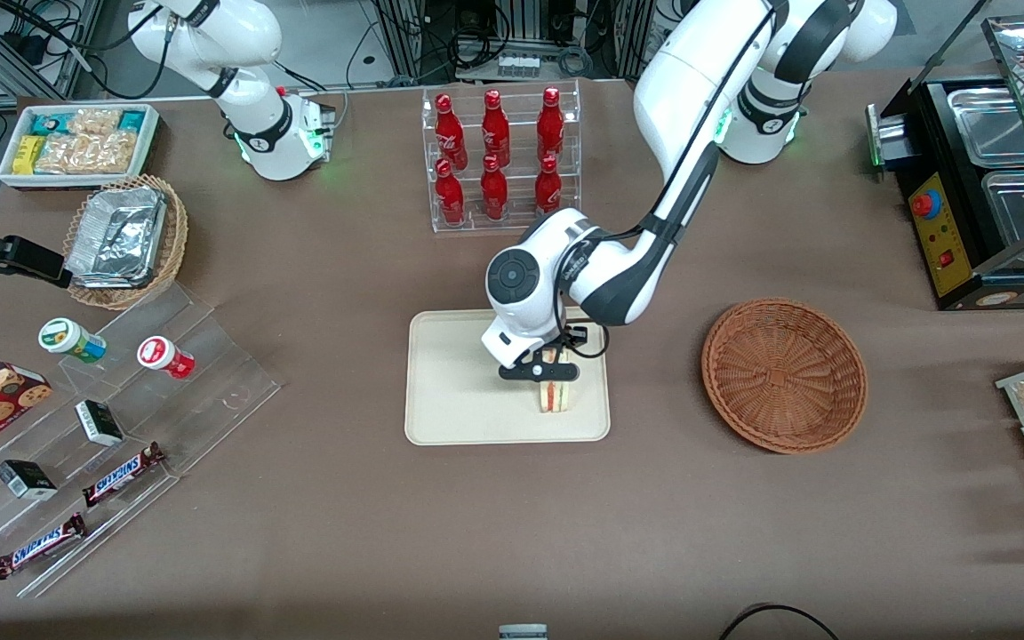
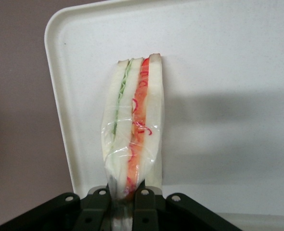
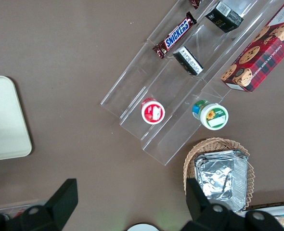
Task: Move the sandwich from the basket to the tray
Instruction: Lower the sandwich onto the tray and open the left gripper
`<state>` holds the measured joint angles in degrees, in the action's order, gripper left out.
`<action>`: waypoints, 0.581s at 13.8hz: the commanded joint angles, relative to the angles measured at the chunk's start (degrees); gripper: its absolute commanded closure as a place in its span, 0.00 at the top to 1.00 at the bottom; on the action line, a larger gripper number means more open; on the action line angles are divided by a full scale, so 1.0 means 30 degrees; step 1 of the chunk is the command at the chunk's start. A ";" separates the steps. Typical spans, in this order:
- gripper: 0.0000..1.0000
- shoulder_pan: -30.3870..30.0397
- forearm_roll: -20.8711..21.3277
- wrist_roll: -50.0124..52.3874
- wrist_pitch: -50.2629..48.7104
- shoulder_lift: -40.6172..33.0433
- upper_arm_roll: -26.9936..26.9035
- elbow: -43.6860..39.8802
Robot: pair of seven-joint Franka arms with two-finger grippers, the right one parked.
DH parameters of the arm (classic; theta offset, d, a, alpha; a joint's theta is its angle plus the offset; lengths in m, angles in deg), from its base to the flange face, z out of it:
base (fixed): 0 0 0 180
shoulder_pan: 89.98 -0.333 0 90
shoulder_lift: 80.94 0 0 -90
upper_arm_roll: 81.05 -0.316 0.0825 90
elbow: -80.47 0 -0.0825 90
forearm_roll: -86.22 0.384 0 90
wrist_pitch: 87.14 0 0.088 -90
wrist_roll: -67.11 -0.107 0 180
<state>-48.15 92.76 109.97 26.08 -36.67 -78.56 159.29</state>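
Wrist view: hand [image 2: 126, 202] grips sandwich [image 2: 135, 125] on tray [image 2: 228, 72].

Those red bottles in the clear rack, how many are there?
6 red bottles stand in the clear rack: three on the upper step, three on the lower. Nearer the camera, the pincer holds the sandwich on the tray.

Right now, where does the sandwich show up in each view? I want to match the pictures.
Front view: the sandwich stands on the tray, under the gripper, which is shut on it.
Left wrist view: the sandwich is held on edge between the fingers, over the tray.
Right wrist view: the sandwich is not in it.
Shared landmark: the tray, of which the right wrist view shows only a corner.
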 commanded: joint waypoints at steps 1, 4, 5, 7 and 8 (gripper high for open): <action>0.49 0.0354 0.0136 0.0273 -0.0065 0.0536 -0.0243 -0.0788; 0.96 0.0325 0.0166 0.0214 -0.0036 0.0507 -0.0243 -0.0788; 1.00 0.0325 0.0195 0.0272 -0.0065 0.0478 -0.0243 -0.0788; 1.00 0.0296 0.0224 0.0273 -0.0065 0.0419 -0.0272 -0.0904; 1.00 0.0295 0.0225 0.0273 -0.0094 0.0361 -0.0301 -0.1021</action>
<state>-48.01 92.77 109.98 26.16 -36.39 -78.66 158.71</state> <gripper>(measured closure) 0.167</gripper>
